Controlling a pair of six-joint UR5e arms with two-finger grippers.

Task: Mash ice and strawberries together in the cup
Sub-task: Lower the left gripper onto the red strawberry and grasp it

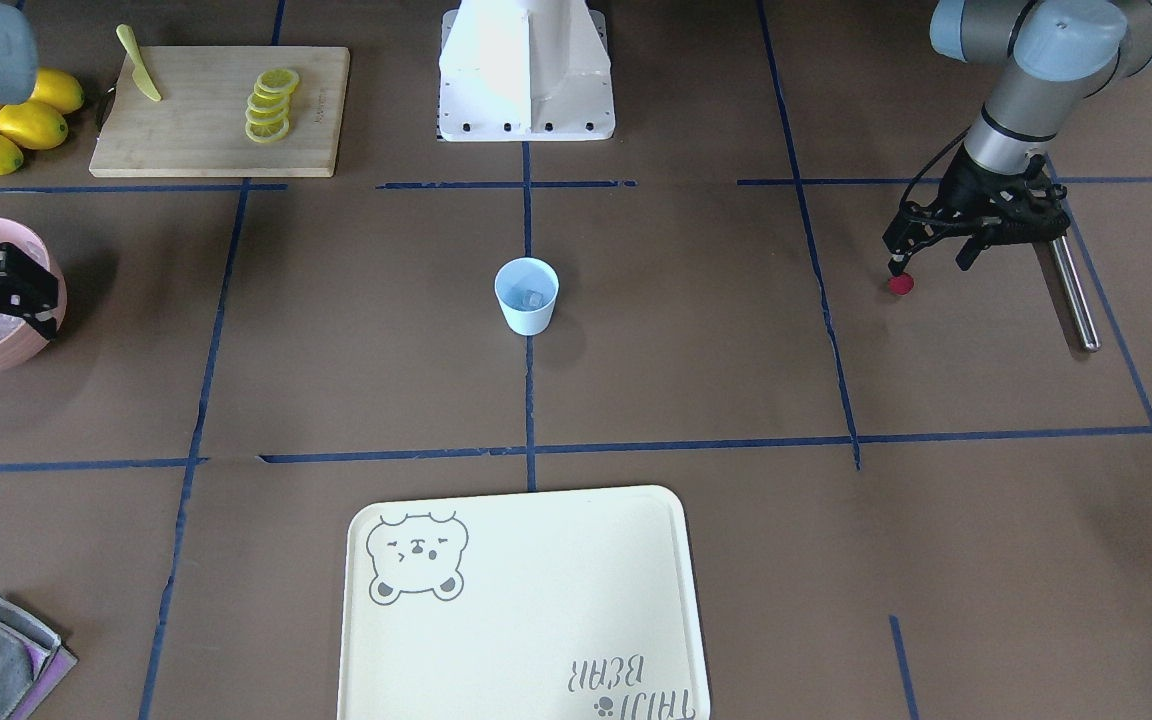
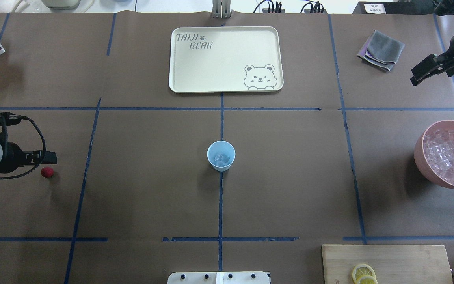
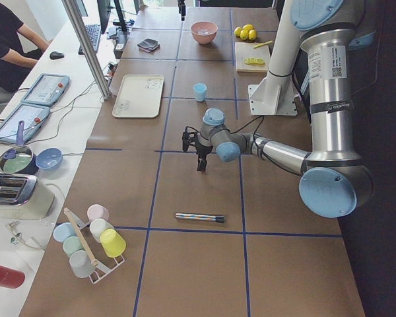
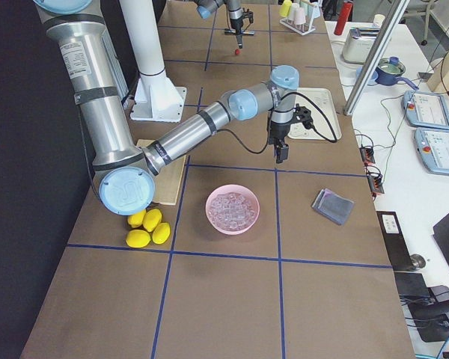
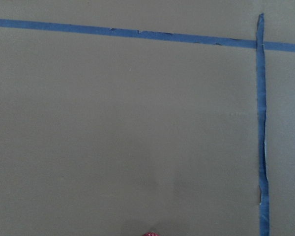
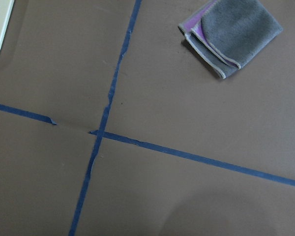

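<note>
left hand (image 1: 931,262) wide open, empty, one fingertip just above the strawberry (image 1: 901,285) on the tabletop (image 1: 696,330), right of frame. looks like pick setup. cup (image 1: 526,300) at centre already holds ice (image 1: 534,297). right hand (image 2: 416,78) near the pink bowl (image 2: 422,157), can't tell its opening.

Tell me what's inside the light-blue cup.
A few clear ice cubes lie at the bottom of the cup. The strawberry is out on the table, not inside. Anything beneath the cubes is hidden.
</note>
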